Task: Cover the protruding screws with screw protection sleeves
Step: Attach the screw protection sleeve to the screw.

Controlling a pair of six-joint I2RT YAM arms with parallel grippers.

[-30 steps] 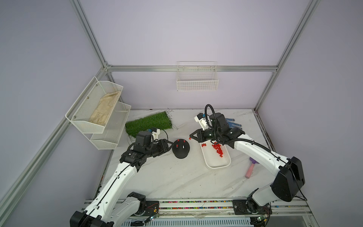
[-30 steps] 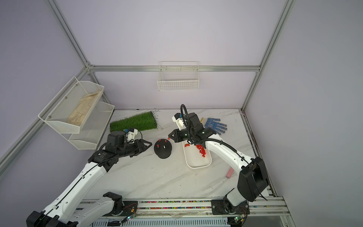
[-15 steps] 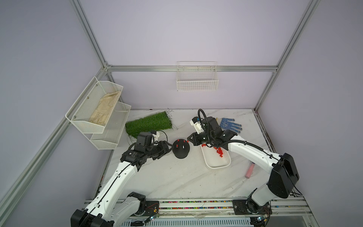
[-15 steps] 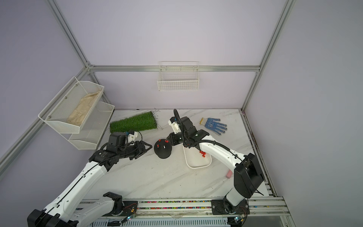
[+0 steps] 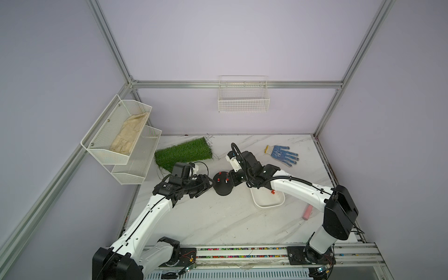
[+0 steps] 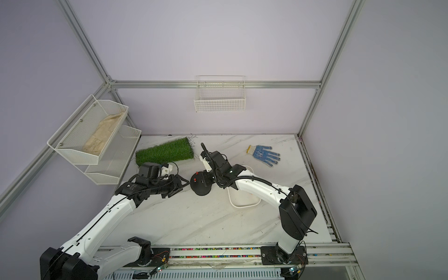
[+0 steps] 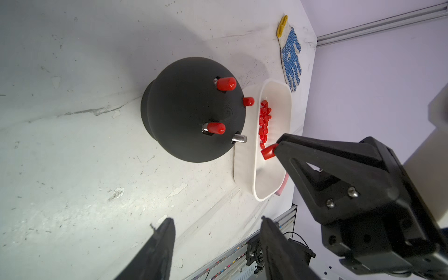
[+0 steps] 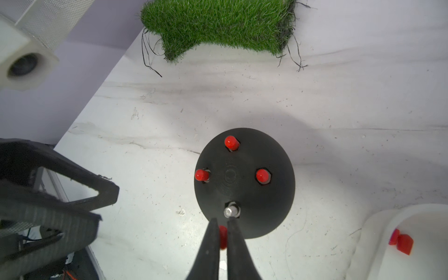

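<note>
A black dome base [image 5: 223, 188] [image 6: 201, 188] stands mid-table. Three of its protruding screws wear red screw protection sleeves [image 8: 231, 142]; the fourth screw [image 8: 231, 211] [image 7: 240, 139] is bare and silvery. My right gripper [image 8: 221, 219] is shut on one red sleeve [image 8: 222, 236] [image 7: 268, 153], and its tips hover just beside the bare screw. My left gripper [image 7: 217, 220] [image 5: 209, 185] is open and empty, close to the dome's left side. More red sleeves [image 7: 264, 121] lie heaped in the white tray [image 7: 288, 109] [image 5: 269, 206] right of the dome.
A green grass mat [image 5: 184, 152] lies behind the dome and a blue dotted glove [image 5: 282, 155] at the back right. A pink cylinder [image 5: 307, 212] rests near the right arm's base. Wire shelves [image 5: 121, 135] hang on the left wall, a wire basket [image 5: 243, 97] on the back wall.
My right gripper has come down and a little left to the bare screw, carrying a red sleeve. The left gripper's jaws have spread a little wider beside the dome.
</note>
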